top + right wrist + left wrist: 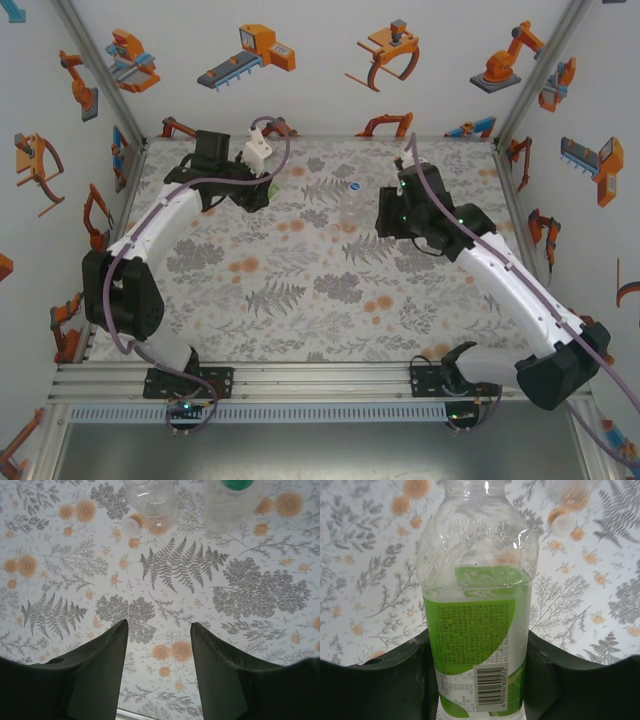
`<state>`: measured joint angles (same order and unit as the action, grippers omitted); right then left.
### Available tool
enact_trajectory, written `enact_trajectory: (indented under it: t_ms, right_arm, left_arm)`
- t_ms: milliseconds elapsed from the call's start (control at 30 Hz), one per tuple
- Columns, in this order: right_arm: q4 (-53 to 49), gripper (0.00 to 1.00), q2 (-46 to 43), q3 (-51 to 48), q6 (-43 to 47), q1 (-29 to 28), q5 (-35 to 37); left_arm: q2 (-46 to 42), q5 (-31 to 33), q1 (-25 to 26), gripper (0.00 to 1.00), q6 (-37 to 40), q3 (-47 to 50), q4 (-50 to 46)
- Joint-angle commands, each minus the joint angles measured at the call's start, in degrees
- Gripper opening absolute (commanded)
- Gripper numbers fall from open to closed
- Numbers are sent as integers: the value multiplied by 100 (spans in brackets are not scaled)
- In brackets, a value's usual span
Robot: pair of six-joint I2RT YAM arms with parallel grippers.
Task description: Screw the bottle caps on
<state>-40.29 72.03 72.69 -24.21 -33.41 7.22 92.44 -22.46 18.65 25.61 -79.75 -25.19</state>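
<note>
The left gripper [477, 645] is clamped on the green-labelled bottle [475, 630], a dark finger pressed to each side of its lower body; the label with its barcode faces the left wrist camera, the clear shoulder rises above the fingers, and the neck is cut off by the top edge, so the very mouth cannot be seen, though no cap shows on what is visible. From above, that left gripper [258, 190] sits well to the left of the loose bottle [351, 212], which stands near the middle of the patterned table [300, 300]; of the held bottle [272, 186] only a sliver of green peeks past the fingers there.

The right gripper [159, 630] stands with its fingers apart and nothing between them, just patterned cloth; from above the right gripper [388, 215] is just to the right of the loose bottle.

A small blue cap [354, 185] shows at the far side of the loose bottle; whether it sits on the neck or on the table beside it cannot be told. The whitish cap [131, 525] lies touching or just beside the loose bottle [150, 500], whose upper part is cropped; in the left wrist view both cap [563, 526] and bottle [570, 490] are blurred. A pale shape [227, 505] topped with green stands beside the loose bottle, too cropped to identify.
</note>
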Motion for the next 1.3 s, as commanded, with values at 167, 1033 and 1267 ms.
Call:
enact_trajectory:
  t_ms: [167,1033,1267]
  right_arm:
    - [49,51,1415,826,204,-999,713]
    - [156,67,5248,3291,1096,-987,910]
    - [149,68,5515,3357,1112,-830,598]
  left_arm:
    - [-1105,-319,-156,1,-513,372,124]
    - [-2545,231,-567,0,-559,1589,462]
    - [-2564,187,-565,0,-563,1594,462]
